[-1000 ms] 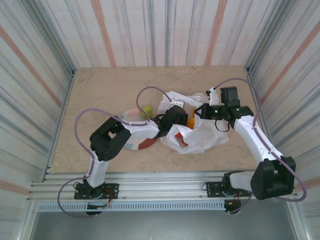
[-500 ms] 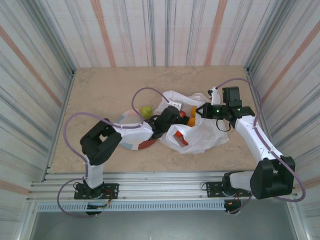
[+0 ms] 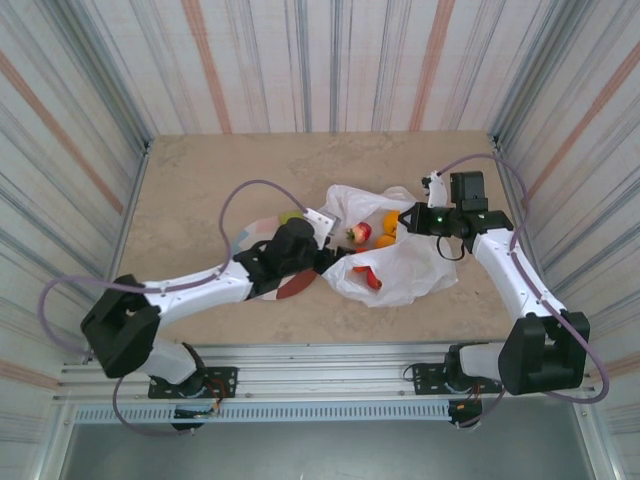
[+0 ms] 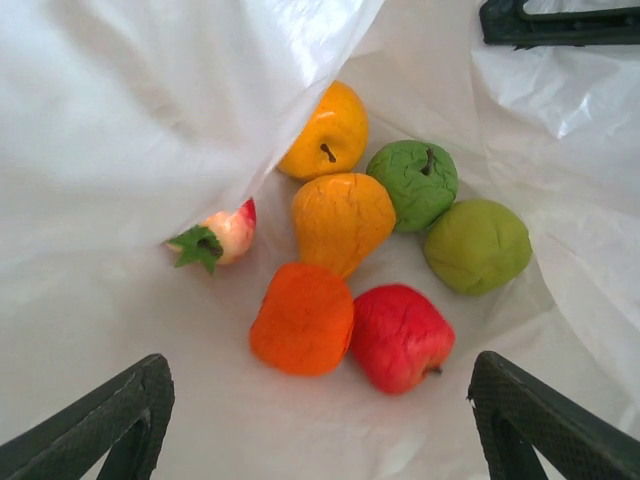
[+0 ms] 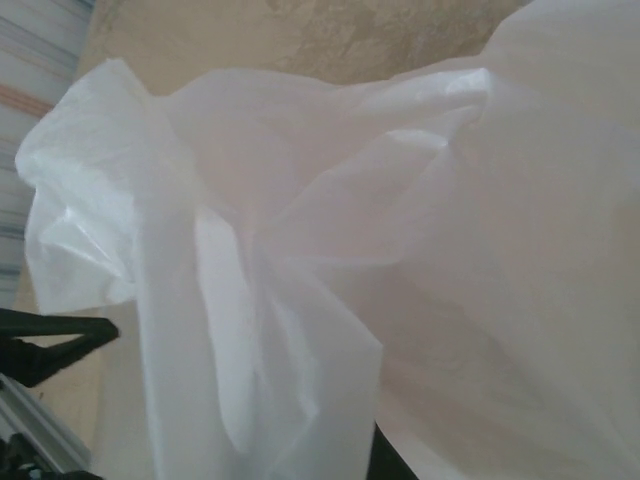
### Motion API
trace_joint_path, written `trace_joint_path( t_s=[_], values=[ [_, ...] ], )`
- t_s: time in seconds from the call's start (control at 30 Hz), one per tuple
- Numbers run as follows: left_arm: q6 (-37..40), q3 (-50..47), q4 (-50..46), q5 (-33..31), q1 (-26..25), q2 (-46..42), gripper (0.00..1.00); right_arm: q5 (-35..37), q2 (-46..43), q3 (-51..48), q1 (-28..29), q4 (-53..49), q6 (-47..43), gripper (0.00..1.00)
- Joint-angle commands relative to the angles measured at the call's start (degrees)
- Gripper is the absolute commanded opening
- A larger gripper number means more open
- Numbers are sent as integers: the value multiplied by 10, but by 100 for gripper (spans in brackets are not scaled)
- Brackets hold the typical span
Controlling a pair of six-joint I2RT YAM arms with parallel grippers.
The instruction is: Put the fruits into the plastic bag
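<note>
The white plastic bag (image 3: 400,268) lies right of centre, its mouth facing left. Inside lie several fruits: a yellow apple (image 4: 325,133), a yellow-orange pear (image 4: 342,217), a green apple (image 4: 414,182), a green round one (image 4: 478,245), an orange one (image 4: 301,318), a red apple (image 4: 400,336) and a pink strawberry-like one (image 4: 222,236). My left gripper (image 4: 320,432) stands open and empty just short of them, at the bag's mouth (image 3: 325,262). My right gripper (image 3: 405,219) is shut on the bag's upper rim, holding it up; thin plastic (image 5: 300,250) hangs before its camera.
A round pastel-and-maroon plate (image 3: 250,240) lies left of the bag, partly under my left forearm. A sliver of yellow-green (image 3: 290,214) shows at its far edge behind my wrist. Striped walls close the table on three sides.
My left arm has stretched low to the left and its gripper has drawn back from inside the bag to its mouth, a little wider open. The right gripper has hardly moved.
</note>
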Motion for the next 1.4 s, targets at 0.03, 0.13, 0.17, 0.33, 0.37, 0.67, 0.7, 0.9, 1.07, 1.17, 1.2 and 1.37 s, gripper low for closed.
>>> trace_joint_path(
  t_s=[0.03, 0.13, 0.17, 0.33, 0.37, 0.67, 0.7, 0.9, 1.07, 1.17, 1.2, 1.37],
  values=[
    [41, -29, -53, 68, 40, -72, 81, 13, 12, 25, -4, -20, -19, 0],
    [54, -35, -65, 100, 63, -105, 81, 19, 15, 26, -3, -19, -17, 0],
    [59, -35, -67, 110, 69, -113, 82, 21, 16, 26, -3, -19, -16, 0],
    [56, -37, -74, 129, 107, -148, 83, 23, 16, 27, 0, -19, -10, 0],
    [50, -37, -74, 119, 117, -153, 84, 24, 15, 27, 0, -20, -10, 0],
    [-1, 44, -211, -57, 206, -58, 91, 34, 15, 31, 5, -22, -6, 0],
    [-1, 53, -221, -63, 210, -39, 92, 36, 17, 32, 5, -22, -6, 0],
    [0, 90, -230, -49, 215, 66, 95, 34, 35, 47, 6, -32, -9, 0],
    [-7, 100, -201, -30, 213, 124, 96, 38, 38, 46, 6, -31, -11, 0],
    [-7, 121, -191, -10, 213, 162, 96, 37, 38, 38, 6, -27, -11, 0],
    [-9, 130, -191, -7, 213, 175, 96, 37, 38, 36, 7, -27, -11, 0],
    [-16, 165, -182, -1, 211, 225, 96, 38, 33, 30, 5, -26, -12, 0]
  ],
)
